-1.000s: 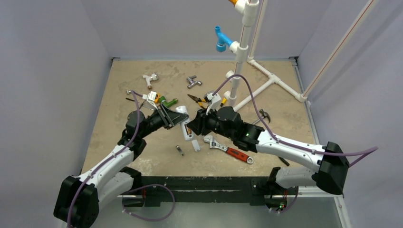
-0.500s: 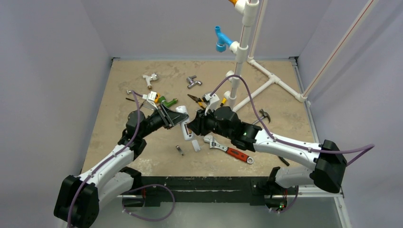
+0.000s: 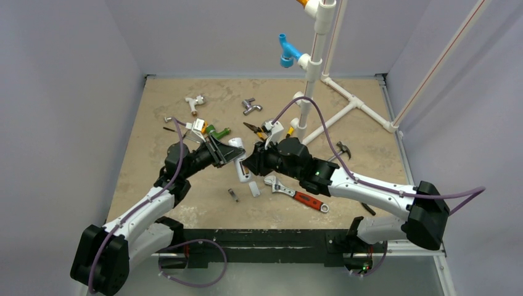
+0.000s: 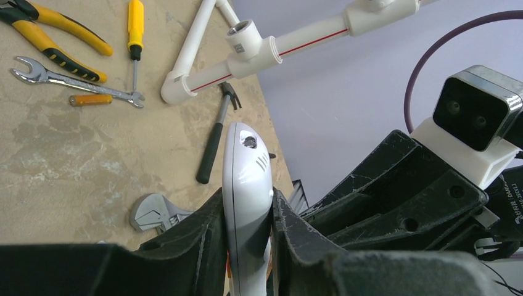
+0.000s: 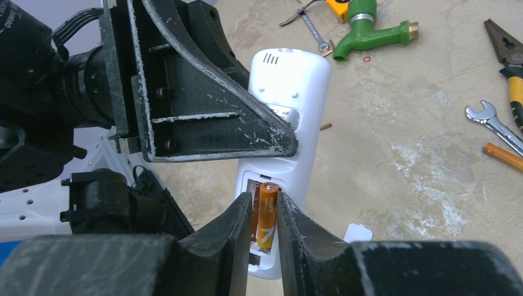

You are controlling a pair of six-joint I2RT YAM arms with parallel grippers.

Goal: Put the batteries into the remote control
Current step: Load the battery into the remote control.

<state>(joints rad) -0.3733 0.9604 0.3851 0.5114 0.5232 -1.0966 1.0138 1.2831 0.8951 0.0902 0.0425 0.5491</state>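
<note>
Above the middle of the table (image 3: pixel 154 123), the left gripper (image 4: pixel 247 197) clamps the white remote (image 5: pixel 295 86) by its sides; the right gripper (image 5: pixel 264 200) is part open around 1 orange battery (image 5: pixel 267 217) at its open compartment.

- The remote control (image 5: pixel 290 105) was smooth white plastic with a soft gloss.
- The battery (image 5: pixel 267 216) at the remote control's open bay wore a glossy orange wrap.
- Fingers of the left gripper (image 4: pixel 247 200) on the remote control were matt black, rough and scuffed pale.
- The spanner (image 5: pixel 496 128) beside the remote control was bare bright metal.
- The table (image 3: pixel 154 123) was matt, mottled tan.
</note>
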